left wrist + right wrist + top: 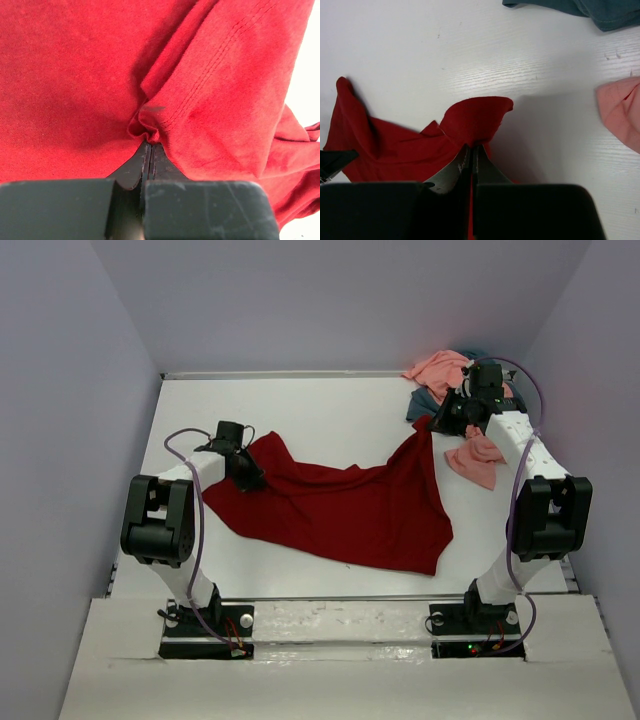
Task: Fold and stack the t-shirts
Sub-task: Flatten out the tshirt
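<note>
Looking down from the overhead camera, I saw the dark red t-shirt lying rumpled across the middle of the white table, stretched between the two arms. The left gripper sat at the shirt's left end. The right gripper sat at its far right corner, where the cloth rose to a narrow peak.

On the left wrist camera the two black fingers were pressed together with no gap I could make out. A small wad of red cloth was bunched right at their tips. A stitched hem ran up and to the right from that pinch, and red fabric filled nearly the whole view.

On the right wrist camera the fingers were likewise closed to a thin slit, with red cloth caught between them. A flap of the shirt curled over above the tips and threw a shadow on the table to its right.

The salmon pink t-shirt lay heaped in the far right corner of the table. The slate blue-grey t-shirt lay crumpled against it on the near left side, just beyond the right gripper. More salmon cloth showed on the near side of the right arm, and I could not tell how it joined the heap behind the arm. Neither of these two shirts was touched by a gripper.
</note>
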`<action>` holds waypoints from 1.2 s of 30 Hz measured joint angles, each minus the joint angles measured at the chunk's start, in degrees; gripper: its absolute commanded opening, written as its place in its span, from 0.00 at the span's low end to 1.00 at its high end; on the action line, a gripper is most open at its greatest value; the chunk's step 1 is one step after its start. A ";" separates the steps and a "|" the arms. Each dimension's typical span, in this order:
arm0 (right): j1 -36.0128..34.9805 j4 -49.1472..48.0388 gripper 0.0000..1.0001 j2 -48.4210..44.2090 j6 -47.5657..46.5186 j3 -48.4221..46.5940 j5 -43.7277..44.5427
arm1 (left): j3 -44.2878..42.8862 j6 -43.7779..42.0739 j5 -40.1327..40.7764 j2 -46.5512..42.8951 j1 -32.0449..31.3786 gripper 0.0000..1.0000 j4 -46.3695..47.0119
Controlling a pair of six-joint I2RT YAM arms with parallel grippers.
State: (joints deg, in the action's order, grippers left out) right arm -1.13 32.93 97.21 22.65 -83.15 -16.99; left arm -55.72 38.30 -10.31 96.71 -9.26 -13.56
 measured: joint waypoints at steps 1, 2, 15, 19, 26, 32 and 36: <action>0.00 0.02 0.00 0.00 0.00 0.00 0.00 | -0.20 -0.02 0.00 0.00 0.02 0.00 -0.15; 0.00 0.00 0.00 0.00 0.00 0.00 0.00 | -0.42 -0.02 0.00 0.00 0.02 0.00 -0.33; 0.00 0.02 0.00 0.72 0.02 -0.76 0.02 | -21.75 -2.08 0.44 0.00 0.24 0.00 -8.24; 0.00 0.07 0.00 1.20 0.02 -1.53 0.04 | -34.27 -3.41 1.79 0.33 0.39 0.00 -10.62; 0.00 0.02 0.05 4.59 0.00 -3.08 0.02 | -43.08 -4.66 2.38 2.78 1.92 0.00 -12.04; 0.00 0.59 0.59 12.90 -1.11 -4.94 -0.02 | -41.16 -4.90 2.32 5.22 2.34 0.00 -14.05; -0.02 2.93 0.65 18.36 -3.52 -10.40 0.37 | -39.39 -5.22 2.08 5.22 2.34 0.00 -14.38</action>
State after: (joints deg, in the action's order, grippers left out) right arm -1.15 35.86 115.57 19.14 -93.56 -16.62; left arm -95.11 33.08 -8.23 101.93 -6.92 -27.94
